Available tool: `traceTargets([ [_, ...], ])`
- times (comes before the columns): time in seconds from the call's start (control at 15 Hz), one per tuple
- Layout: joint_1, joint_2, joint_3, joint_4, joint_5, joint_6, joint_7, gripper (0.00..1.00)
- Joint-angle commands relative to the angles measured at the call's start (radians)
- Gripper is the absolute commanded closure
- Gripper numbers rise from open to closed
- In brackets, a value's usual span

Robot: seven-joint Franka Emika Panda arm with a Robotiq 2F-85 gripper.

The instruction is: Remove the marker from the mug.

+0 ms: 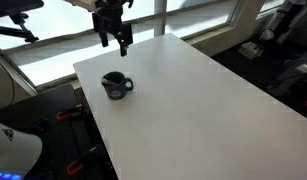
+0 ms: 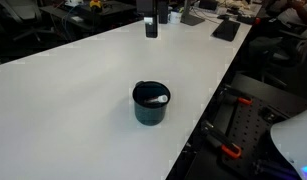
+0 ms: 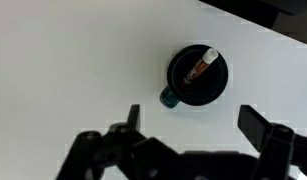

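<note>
Inside the mug (image 2: 150,112) on the tabletop (image 1: 213,100), we see the marker (image 3: 200,67) lying untouched. Our end effector (image 1: 114,46), spread wide and empty, hangs well apart from the mug, so the whole removal is left.

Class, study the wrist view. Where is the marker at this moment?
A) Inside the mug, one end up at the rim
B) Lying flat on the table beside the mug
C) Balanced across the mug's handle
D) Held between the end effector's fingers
A: the wrist view shows the marker lying slantwise inside the mug with its white end at the rim, while the end effector is open and apart from both.
</note>
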Motion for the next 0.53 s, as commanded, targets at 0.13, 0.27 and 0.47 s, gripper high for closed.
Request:
traceTargets([
  [0.13, 0.012, 0.087, 0.005, 0.056, 0.016, 0.009, -0.035, 0.0],
  [0.27, 0.016, 0.12, 0.015, 0.082, 0.014, 0.001, -0.044, 0.0],
  [0.47, 0.027, 0.175, 0.036, 0.119, 0.003, -0.018, -0.042, 0.0],
])
